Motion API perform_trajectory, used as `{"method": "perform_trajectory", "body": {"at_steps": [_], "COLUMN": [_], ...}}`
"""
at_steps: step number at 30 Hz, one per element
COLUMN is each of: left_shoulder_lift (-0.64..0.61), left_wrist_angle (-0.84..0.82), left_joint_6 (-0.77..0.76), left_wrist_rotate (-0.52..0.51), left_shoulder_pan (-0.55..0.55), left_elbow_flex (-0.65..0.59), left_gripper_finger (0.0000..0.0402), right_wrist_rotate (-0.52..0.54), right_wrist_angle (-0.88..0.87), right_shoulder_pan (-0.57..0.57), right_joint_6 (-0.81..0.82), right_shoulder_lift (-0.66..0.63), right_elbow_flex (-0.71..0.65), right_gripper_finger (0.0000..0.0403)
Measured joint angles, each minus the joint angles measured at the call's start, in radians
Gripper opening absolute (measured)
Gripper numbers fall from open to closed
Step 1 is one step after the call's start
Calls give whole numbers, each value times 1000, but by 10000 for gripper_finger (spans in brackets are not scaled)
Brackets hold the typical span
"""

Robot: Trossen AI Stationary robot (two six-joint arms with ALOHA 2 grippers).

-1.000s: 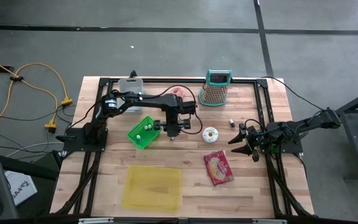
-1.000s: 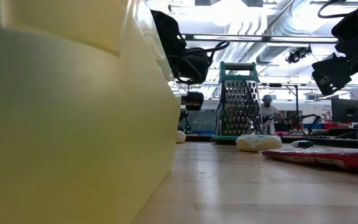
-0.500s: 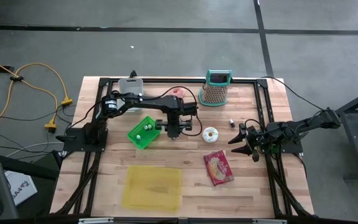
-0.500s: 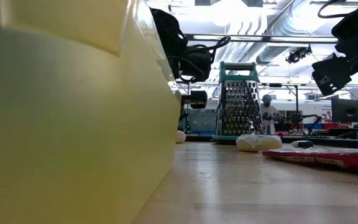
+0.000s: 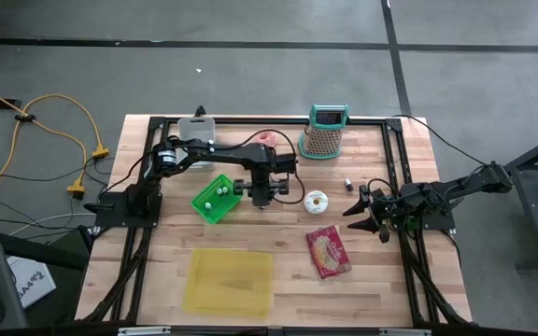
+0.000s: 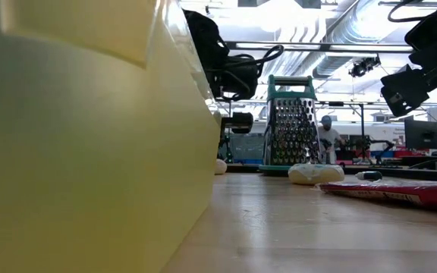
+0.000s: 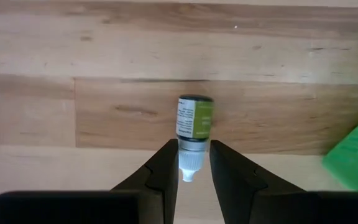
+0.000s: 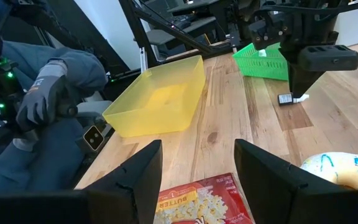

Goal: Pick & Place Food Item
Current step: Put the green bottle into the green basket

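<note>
My left gripper (image 5: 260, 200) stands over the table's middle, just right of the green basket (image 5: 217, 198), pointing steeply down. It is shut on a small dropper bottle (image 7: 195, 118) with a green label and a dark base. An iced donut (image 5: 316, 201) lies to the right of it, and a red popcorn packet (image 5: 329, 250) lies flat nearer the front. My right gripper (image 5: 367, 213) waits open at the table's right side, level, with nothing between its fingers (image 8: 197, 180). My left gripper pinches the bottle's white cap end (image 7: 189, 159) between its two fingers, which come from above and lie across the bottle. The bottle sticks out level from the fingertips (image 8: 286, 98), low over the wood. Whether it is clear of the table I cannot tell.
A yellow tray (image 5: 230, 280) sits at the front left and a metal grater (image 5: 325, 133) at the far edge, with a pink item (image 5: 269, 137) beside it. A second tiny bottle (image 5: 347, 184) lies right of the donut. A person's gloved hand (image 8: 45, 96) shows beyond the table.
</note>
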Motion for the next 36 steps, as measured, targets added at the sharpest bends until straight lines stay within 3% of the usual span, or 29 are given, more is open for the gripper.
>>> {"method": "perform_trajectory", "body": {"at_steps": [22,36], "left_shoulder_lift": [27,27], "left_wrist_angle": [4,6], "left_joint_6": [-69,-97], "left_wrist_rotate": [-13,-14], "left_shoulder_pan": [0,-3], "left_elbow_flex": [0,0], "left_gripper_finger": [85,60], "right_wrist_rotate": [0,0], "right_wrist_angle": [0,0], "right_shoulder_pan": [0,0], "right_joint_6": [0,0], "right_shoulder_lift": [0,0], "right_elbow_flex": [0,0], "right_gripper_finger": [188,188]}}
